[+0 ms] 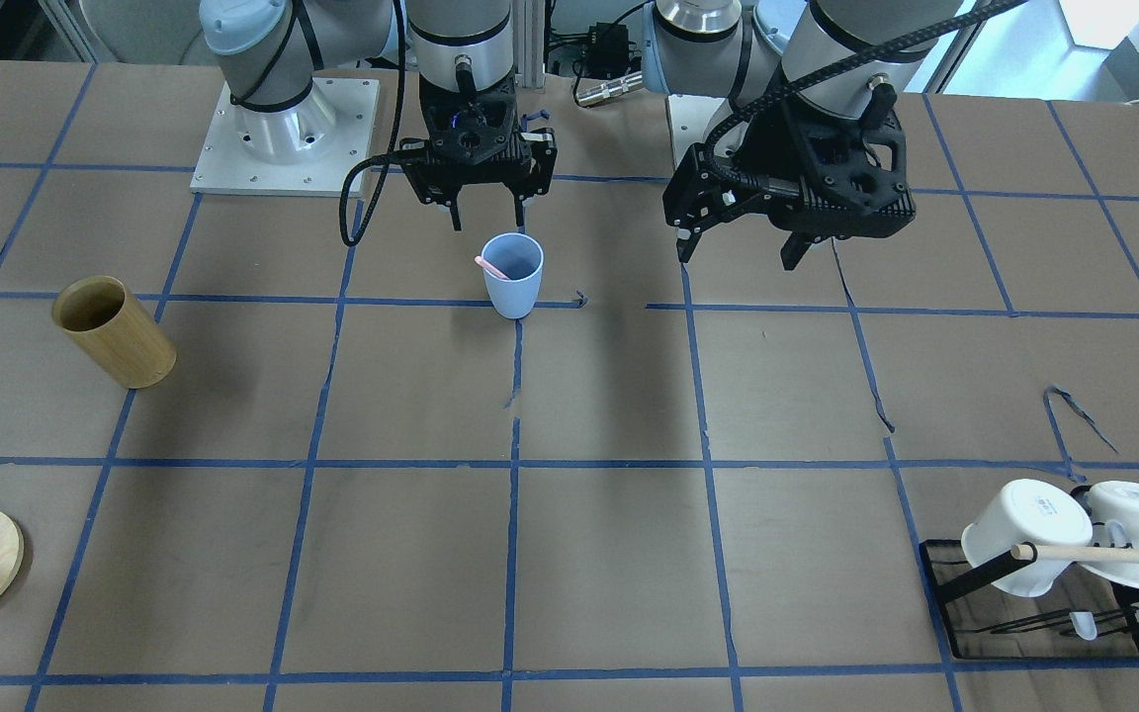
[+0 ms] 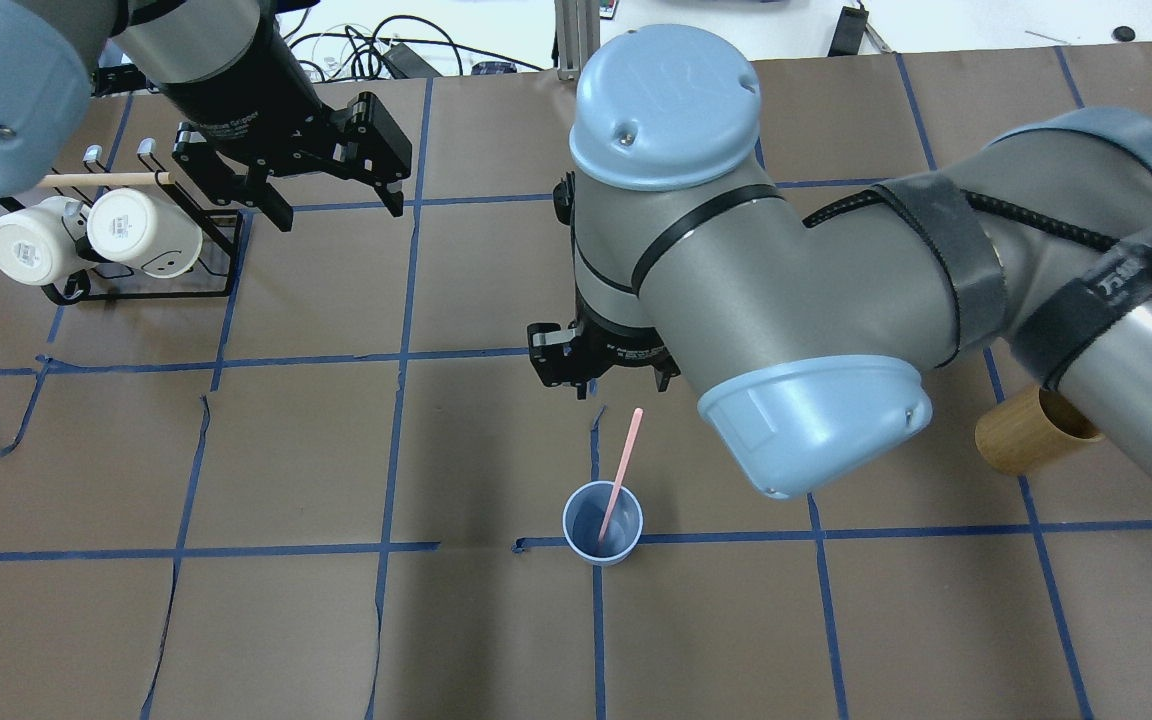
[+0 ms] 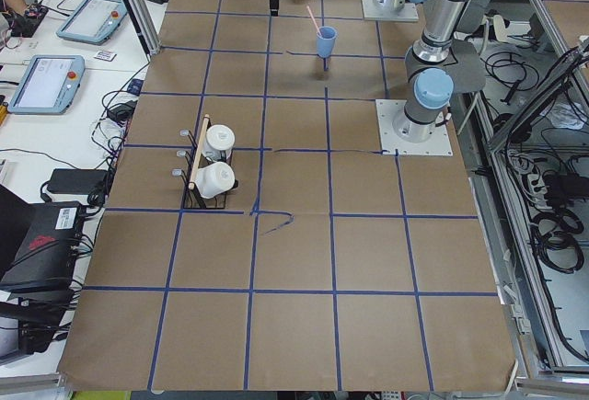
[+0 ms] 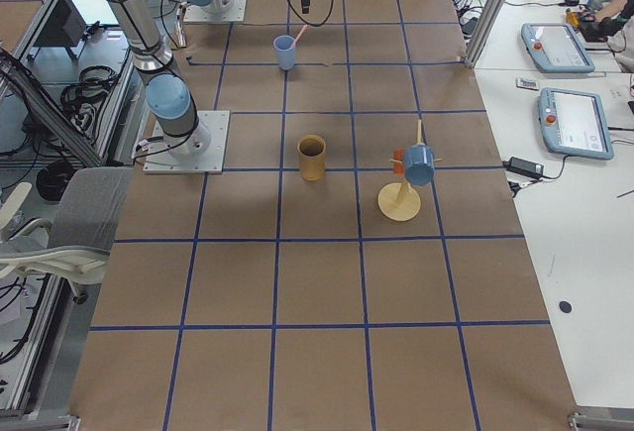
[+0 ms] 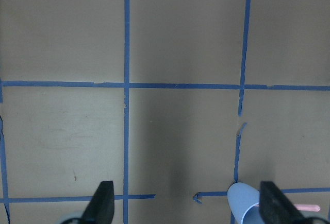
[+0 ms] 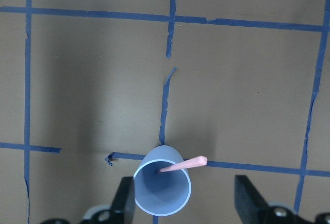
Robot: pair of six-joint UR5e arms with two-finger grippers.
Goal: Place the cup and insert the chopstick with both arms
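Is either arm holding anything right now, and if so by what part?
Nothing: left end effector and right end effector are open; chopstick stands in the cup.

We are looking at a big table (image 4: 327,372) wearing brown paper (image 1: 411,574) and blue tape lines (image 1: 515,574). A grey chair (image 4: 69,213) is sitting beside it, a white desk (image 4: 584,253) nearby

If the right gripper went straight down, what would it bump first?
Probably the pink chopstick sticking out of the blue cup, which sits below the open right gripper. Depth is hard to judge, so it might slip past.
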